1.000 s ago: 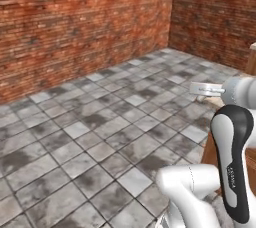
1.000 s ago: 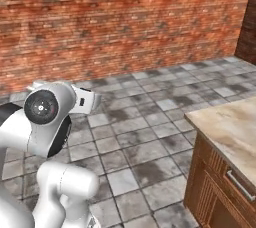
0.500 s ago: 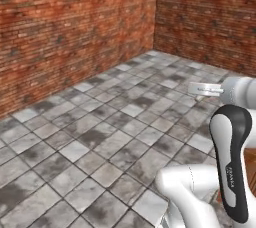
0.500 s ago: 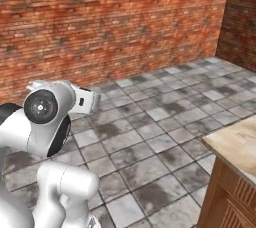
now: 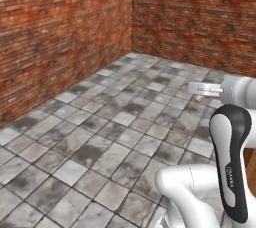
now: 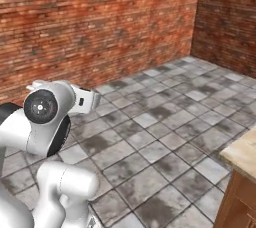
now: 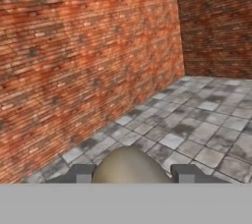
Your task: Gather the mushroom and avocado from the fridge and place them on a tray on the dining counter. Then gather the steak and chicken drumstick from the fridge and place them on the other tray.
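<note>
The gripper [image 7: 132, 174] is clamping a pale tan, rounded lump, apparently the mushroom [image 7: 129, 168], which is sitting between the two dark fingertips [image 7: 81, 173] at the bottom of the hand view. The hand is pointing toward a red brick wall [image 7: 83, 56] and its corner, over a grey tiled floor [image 5: 125, 117]. A wooden cabinet with a beige top [image 6: 241, 172] is showing at the right edge of the right base view
</note>
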### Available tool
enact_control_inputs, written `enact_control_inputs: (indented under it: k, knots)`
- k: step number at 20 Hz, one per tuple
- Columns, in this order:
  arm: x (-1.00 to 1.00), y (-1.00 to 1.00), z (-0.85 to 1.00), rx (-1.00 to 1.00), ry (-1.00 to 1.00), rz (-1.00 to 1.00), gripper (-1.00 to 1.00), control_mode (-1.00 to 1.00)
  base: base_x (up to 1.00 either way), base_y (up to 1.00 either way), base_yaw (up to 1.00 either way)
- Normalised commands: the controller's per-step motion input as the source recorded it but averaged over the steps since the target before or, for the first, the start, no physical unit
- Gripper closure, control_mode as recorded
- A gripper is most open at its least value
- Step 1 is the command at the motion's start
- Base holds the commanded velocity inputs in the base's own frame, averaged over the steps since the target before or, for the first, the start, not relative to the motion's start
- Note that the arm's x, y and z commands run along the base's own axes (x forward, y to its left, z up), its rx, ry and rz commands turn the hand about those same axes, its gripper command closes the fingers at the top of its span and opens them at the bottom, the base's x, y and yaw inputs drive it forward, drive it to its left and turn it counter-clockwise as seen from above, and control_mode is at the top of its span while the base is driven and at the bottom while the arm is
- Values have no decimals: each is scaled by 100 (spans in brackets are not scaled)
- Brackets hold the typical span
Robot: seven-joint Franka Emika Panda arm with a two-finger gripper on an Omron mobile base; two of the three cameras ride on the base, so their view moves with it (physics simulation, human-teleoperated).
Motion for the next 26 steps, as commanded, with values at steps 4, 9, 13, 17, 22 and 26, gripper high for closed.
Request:
enact_control_inputs:
  k: [4,9,13,17,22,26]
  knots:
    - [0,0,0,0,0,0,100,100,62,23,-35]
    - [0,0,0,0,0,0,100,100,59,20,-37]
    - [0,0,0,0,0,0,100,100,77,28,-36]
    - [0,0,0,0,0,0,100,100,98,38,-33]
    - [0,0,0,0,0,0,100,100,100,42,-34]
    - [0,0,0,0,0,0,100,100,98,42,-38]
